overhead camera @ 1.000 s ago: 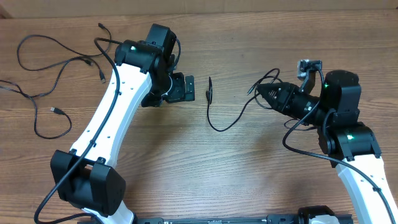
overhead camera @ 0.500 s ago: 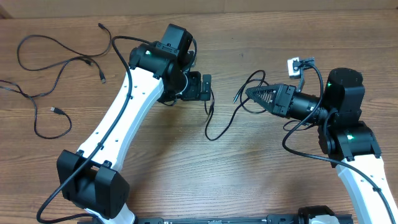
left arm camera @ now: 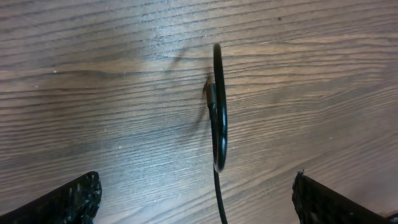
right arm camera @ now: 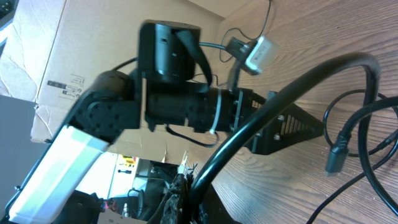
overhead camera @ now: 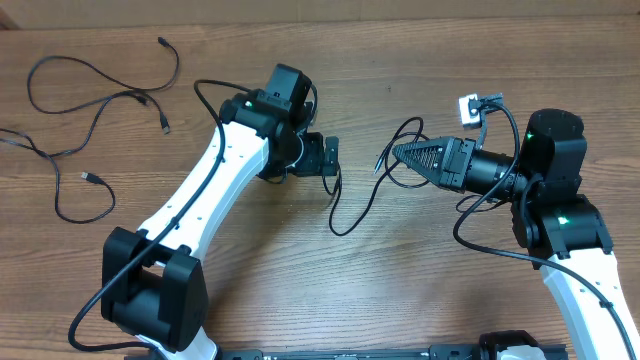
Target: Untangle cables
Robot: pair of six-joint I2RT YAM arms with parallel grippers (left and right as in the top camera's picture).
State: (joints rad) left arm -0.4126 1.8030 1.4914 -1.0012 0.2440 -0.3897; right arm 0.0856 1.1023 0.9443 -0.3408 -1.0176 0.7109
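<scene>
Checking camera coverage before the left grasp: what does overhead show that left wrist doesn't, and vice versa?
Overhead only: both arms, the right gripper shut, apparently on the far end of the middle cable, and the loose cables lying at the far left. Left wrist only: close detail of the middle cable's near end, doubled back into a narrow loop, hanging untouched between the fingertips of the open left gripper. Both: that cable above the wooden table.
</scene>
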